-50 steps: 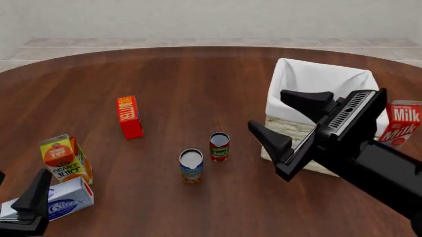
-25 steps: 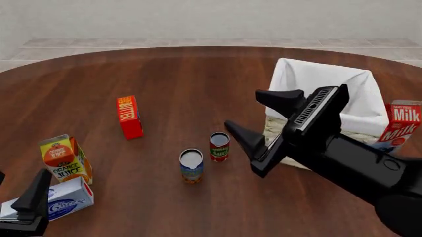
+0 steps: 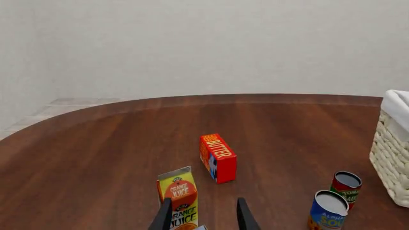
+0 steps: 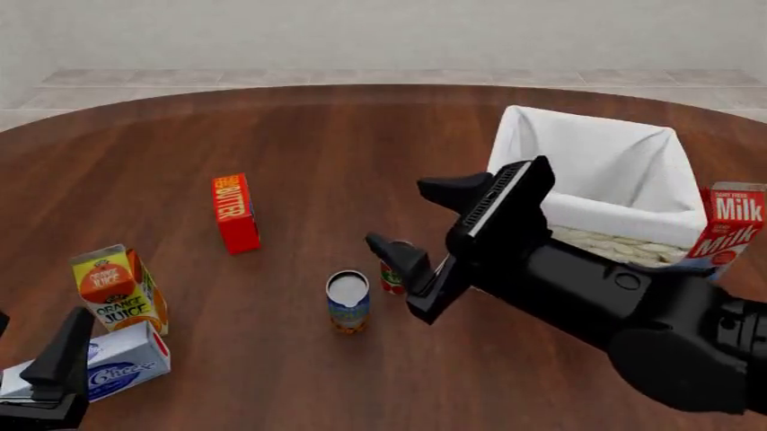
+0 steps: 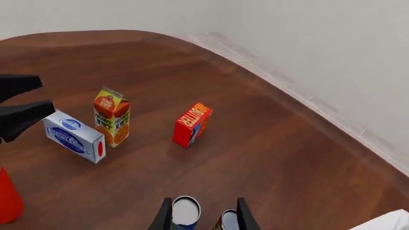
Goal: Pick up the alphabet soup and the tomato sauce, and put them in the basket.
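Right pincer [image 4: 432, 238] spread open above the desk [image 4: 300, 135], lower finger overlapping the tomato sauce [image 4: 391, 277] in the front view, gripping nothing. Alphabet soup [image 4: 348, 301] upright just beside that can, nearer the arms' side (both cans standing on bare wood). Basket [image 4: 599, 193] off to the right, well apart from the cans, with a milk carton [image 4: 731, 224] at its far right edge. Left pincer [image 3: 203, 218] low at the desk's near left, fingers parted, apparently holding nothing, close to an orange juice carton [image 4: 117, 287] and a white-and-blue box [image 4: 120, 361]. Butter box [image 4: 233, 212] further out, alone.
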Robot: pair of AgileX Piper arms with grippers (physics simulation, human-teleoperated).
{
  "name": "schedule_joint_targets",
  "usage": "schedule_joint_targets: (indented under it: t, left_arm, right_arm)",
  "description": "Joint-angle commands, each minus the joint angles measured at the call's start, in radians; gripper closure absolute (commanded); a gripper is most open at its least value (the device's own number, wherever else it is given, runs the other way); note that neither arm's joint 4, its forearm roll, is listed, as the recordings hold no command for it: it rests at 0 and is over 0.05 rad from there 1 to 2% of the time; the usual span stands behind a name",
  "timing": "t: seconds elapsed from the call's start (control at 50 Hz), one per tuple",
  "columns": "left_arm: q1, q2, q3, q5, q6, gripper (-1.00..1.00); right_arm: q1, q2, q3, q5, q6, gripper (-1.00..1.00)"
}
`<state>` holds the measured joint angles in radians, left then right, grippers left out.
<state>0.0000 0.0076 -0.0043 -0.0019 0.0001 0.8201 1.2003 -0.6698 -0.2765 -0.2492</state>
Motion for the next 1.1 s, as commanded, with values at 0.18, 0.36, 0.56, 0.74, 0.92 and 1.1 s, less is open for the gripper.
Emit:
schedule_joint_targets:
  t: [0.18, 0.36, 0.56, 0.74, 0.92, 1.1]
  left_arm:
    - [0.000, 0.000, 0.000, 0.000, 0.000, -1.00]
    - [0.000, 0.000, 0.000, 0.000, 0.000, -1.00]
    - [0.000, 0.000, 0.000, 0.000, 0.000, -1.00]
    - [0.000, 0.000, 0.000, 0.000, 0.000, -1.00]
    - [0.000, 0.000, 0.000, 0.000, 0.000, -1.00]
    - [0.000, 0.000, 0.000, 0.000, 0.000, -1.00]
  right_arm:
    - [0.068, 0.106, -0.041, 0.033, 0.003, -1.00]
    - [0.081, 0.144, -0.043, 0.033, 0.004, -1.00]
    - [0.072, 0.197, -0.057, 0.032, 0.009, -1.00]
    - [0.062, 0.252, -0.079, 0.039, 0.031, -1.00]
    - [0.059, 0.301, -0.096, 0.040, 0.051, -1.00]
    - [0.058, 0.330, -0.115, 0.056, 0.091, -1.00]
